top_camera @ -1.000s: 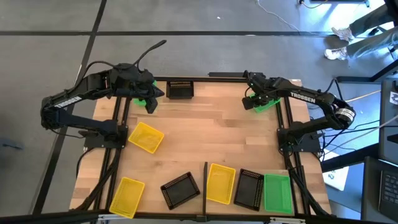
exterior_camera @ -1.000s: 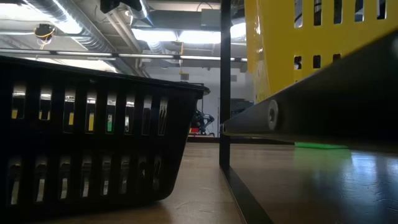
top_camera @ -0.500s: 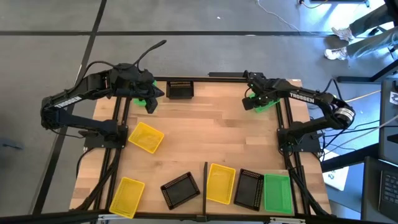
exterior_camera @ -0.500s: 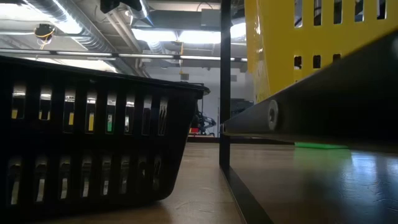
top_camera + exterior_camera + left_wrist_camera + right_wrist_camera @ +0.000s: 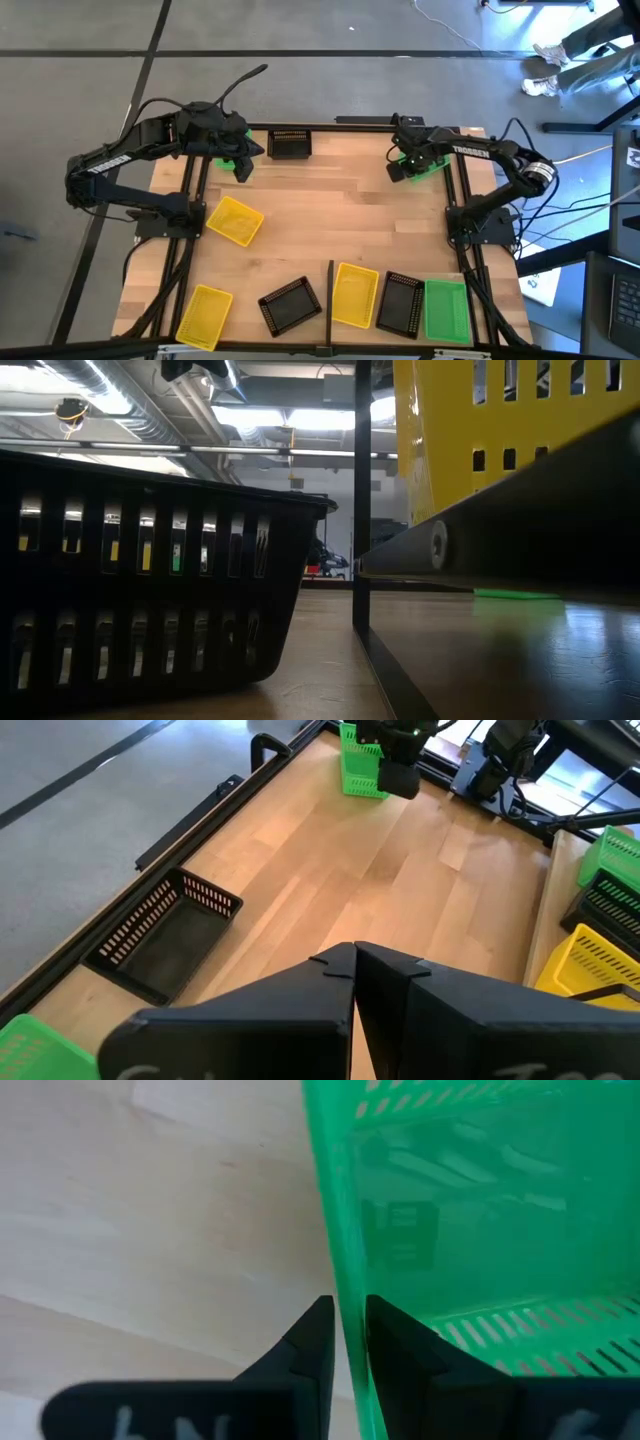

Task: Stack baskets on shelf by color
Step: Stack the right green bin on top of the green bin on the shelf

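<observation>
Your right tool (image 5: 340,1335) is part open around the wall of the green basket (image 5: 428,165) at the far right corner of the surface (image 5: 330,210), so close it, then lift slowly and keep it level toward the shelf (image 5: 400,275).

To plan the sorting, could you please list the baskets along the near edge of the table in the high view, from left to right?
Yellow basket → black basket → yellow basket on the shelf → black basket on the shelf → green basket.
</observation>
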`<state>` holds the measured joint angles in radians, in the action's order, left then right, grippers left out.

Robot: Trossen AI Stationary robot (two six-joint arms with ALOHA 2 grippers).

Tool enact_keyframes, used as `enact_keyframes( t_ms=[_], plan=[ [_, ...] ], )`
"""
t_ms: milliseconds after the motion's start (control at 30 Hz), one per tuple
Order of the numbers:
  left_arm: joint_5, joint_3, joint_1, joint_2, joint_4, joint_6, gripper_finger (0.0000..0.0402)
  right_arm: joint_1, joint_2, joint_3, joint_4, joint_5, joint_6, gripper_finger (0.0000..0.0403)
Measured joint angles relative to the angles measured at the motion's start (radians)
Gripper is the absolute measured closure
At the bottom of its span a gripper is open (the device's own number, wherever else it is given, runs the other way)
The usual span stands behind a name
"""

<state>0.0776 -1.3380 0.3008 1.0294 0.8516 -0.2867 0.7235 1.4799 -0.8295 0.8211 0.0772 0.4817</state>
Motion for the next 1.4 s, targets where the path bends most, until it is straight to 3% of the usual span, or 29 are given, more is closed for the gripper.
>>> enact_keyframes(
  t_ms=[233, 400, 733, 1000, 1400],
  plan=[
    [0.000, 0.000, 0.000, 0.000, 0.000, 0.000, 0.0401, 0.000, 0.017, 0.000, -0.021, 0.000, -0.089, 0.0349],
    [0.000, 0.000, 0.000, 0.000, 0.000, 0.000, 0.0401, 0.000, 0.017, 0.000, -0.031, 0.004, -0.131, 0.0394],
    [0.000, 0.000, 0.000, 0.000, 0.000, 0.000, 0.0401, -0.049, 0.017, -0.075, 0.038, 0.000, -0.203, 0.0400],
    [0.000, 0.000, 0.000, 0.000, 0.000, 0.006, 0.0401, -0.229, 0.017, -0.240, 0.194, 0.005, -0.185, 0.0401],
    [0.000, 0.000, 0.000, 0.000, 0.000, 0.008, 0.0401, -0.584, 0.017, -0.565, 0.514, 0.148, 0.014, 0.0402]
  ],
)
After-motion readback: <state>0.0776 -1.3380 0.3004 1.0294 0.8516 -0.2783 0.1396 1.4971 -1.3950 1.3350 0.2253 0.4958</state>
